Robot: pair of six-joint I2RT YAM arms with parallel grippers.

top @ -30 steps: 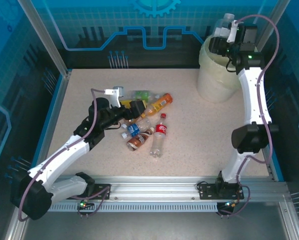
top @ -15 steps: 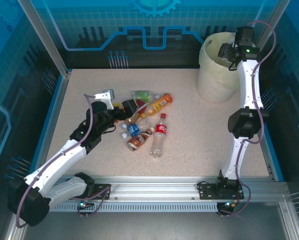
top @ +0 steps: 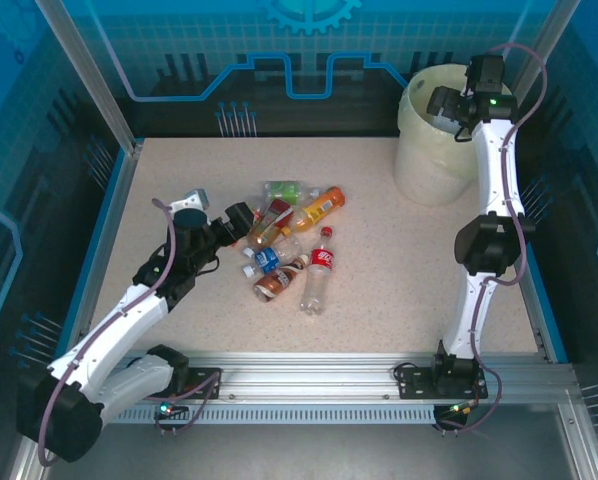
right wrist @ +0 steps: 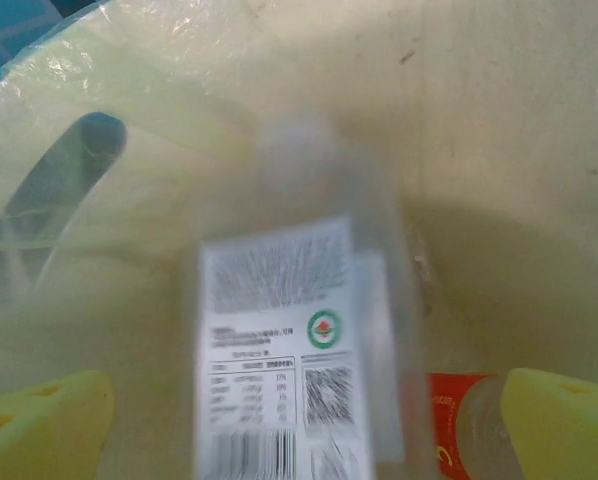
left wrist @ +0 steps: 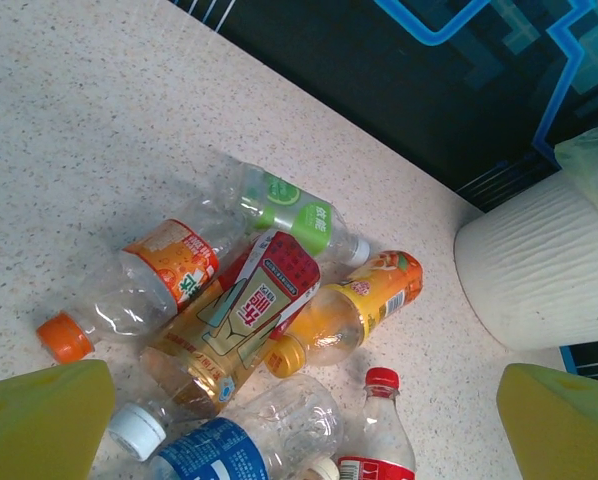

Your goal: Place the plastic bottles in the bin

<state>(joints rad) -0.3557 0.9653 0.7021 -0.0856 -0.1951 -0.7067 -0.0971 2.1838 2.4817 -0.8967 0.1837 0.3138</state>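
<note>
Bottles (top: 289,245) heaped beside your left gripper (top: 241,217), jaws spread and empty, your right gripper (top: 441,103) over the bin (top: 419,172), jaws apart, blurred clear bottle (right wrist: 299,370) loose between them.

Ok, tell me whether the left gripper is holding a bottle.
No, the left gripper has its fingers wide apart, with the bottles lying loose on the table below.

Pile of plastic bottles (left wrist: 259,320) on speckled table (left wrist: 79,120), white bin (left wrist: 539,270) at right, wide-spread left gripper (left wrist: 299,430) below.
</note>
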